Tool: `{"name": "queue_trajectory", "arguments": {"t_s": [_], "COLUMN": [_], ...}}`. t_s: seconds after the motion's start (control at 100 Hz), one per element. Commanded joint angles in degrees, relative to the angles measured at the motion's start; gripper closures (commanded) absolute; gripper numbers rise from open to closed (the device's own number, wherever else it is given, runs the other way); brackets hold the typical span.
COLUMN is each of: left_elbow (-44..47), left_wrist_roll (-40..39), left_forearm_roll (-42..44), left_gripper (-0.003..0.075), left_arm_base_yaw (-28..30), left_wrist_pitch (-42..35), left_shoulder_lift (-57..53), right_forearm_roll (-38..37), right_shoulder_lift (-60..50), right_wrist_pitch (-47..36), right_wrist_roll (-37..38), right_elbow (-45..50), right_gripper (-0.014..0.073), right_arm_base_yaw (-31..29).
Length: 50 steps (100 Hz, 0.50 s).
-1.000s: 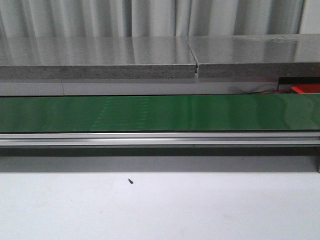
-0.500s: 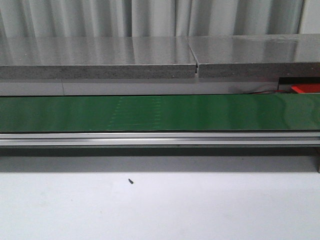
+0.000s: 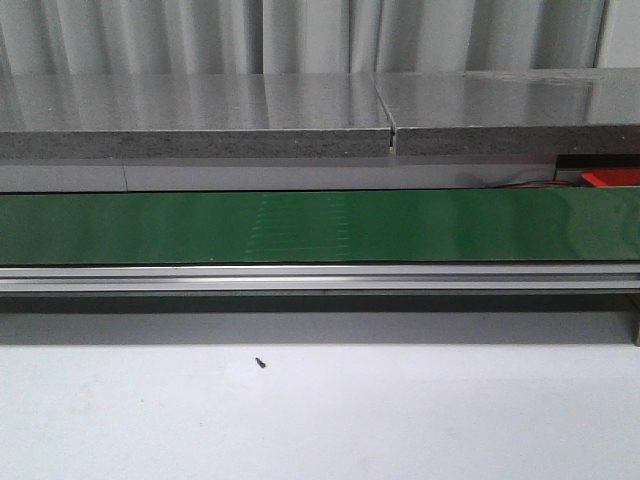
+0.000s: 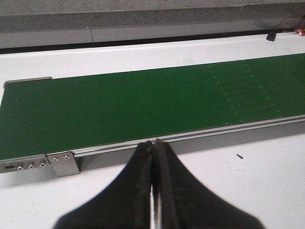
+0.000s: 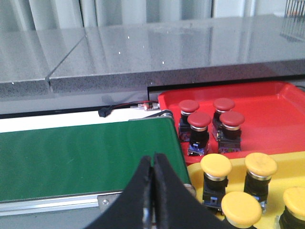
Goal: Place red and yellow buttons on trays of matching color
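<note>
Nearest in the left wrist view, the left pincer [image 4: 153, 191] has its 2 black fingers pressed flat together with nothing between them. It hangs over the white worktop [image 4: 267, 191], just short of the aluminium side rail [image 4: 214, 131] of the green conveyor belt [image 4: 119, 109]. A small dark speck [image 4: 239, 155] lies on the worktop near the rail. The belt surface carries nothing, and a faint grid of pale marks [image 4: 243, 95] shows on it.

In the right wrist view, the right pincer [image 5: 153, 191] is likewise closed tight and empty, poised above the end of the belt [image 5: 86, 157]. Just beside that end sits the yellow tray [image 5: 198, 171], holding at least 4 yellow buttons; 1 yellow button [image 5: 216, 167] stands closest to the belt, and others are cut off by the frame edge. Beyond it, touching or just beside it, is the red tray [image 5: 267, 100] with 4 red buttons grouped near its belt-side corner, 1 red button [image 5: 199, 121] nearest. A black connector with red wiring [image 5: 126, 109] lies behind the belt end, under the grey stone-look ledge [image 5: 143, 71].

From the front, the worktop [image 3: 400, 420] and speck [image 3: 260, 364] come first, then the rail [image 3: 320, 277], the bare belt [image 3: 150, 225], the grey ledge [image 3: 200, 120] and a pale curtain [image 3: 150, 35]. Only a sliver of the red tray [image 3: 612, 177] shows at far right. Neither pincer appears there.
</note>
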Motion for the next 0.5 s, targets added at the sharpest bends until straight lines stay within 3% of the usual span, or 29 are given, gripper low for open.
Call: {"name": "queue_trajectory", "arguments": {"t_s": [0.0,0.49], "left_elbow": [-1.6,-1.6], "left_wrist_roll": [-0.2,-0.2], "left_forearm_roll": [-0.5,-0.5], "left_gripper": [0.0739,0.0739], "left_arm_base_yaw": [-0.5,-0.5], "left_wrist_pitch": [-4.1,-4.1], "left_shoulder_lift": [0.1,0.1], "right_forearm_roll": [-1.7,-4.4], "right_shoulder_lift": [-2.5,-15.7], "right_wrist_pitch": [-6.2,0.3], "right_wrist_roll": [0.7,0.7], "right_elbow": [0.7,4.5], "right_gripper": [0.066,0.066], "right_arm_base_yaw": [-0.2,2.6]}}
